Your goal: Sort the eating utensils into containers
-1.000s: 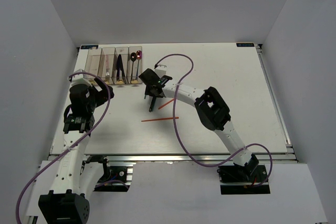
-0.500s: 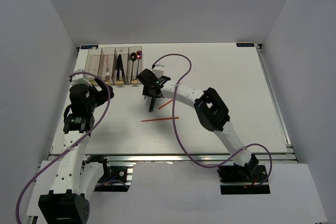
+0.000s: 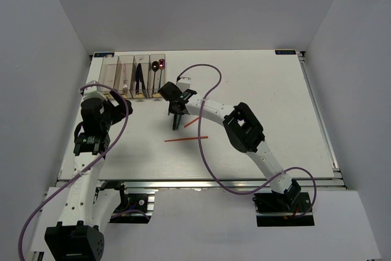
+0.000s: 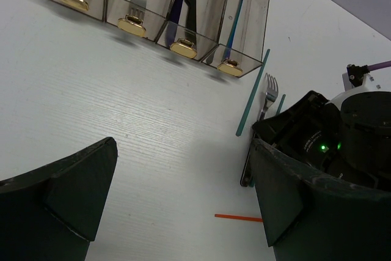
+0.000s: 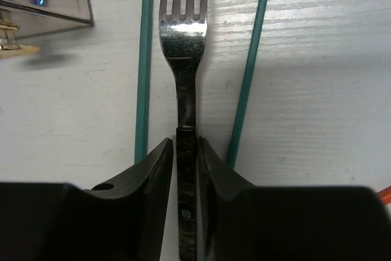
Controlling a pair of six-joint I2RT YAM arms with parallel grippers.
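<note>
On the worktop [image 3: 275, 102], a fork [image 5: 183, 29] is being clamped by the right tool [image 5: 186, 151] between green chopsticks [image 5: 145, 59]; lifting into the bin [image 3: 127, 68] is judged next.

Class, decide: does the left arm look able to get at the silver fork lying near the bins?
Probably not: the right pincer is shut on the handle of the fork and sits over it. The left pincer is open.
</note>
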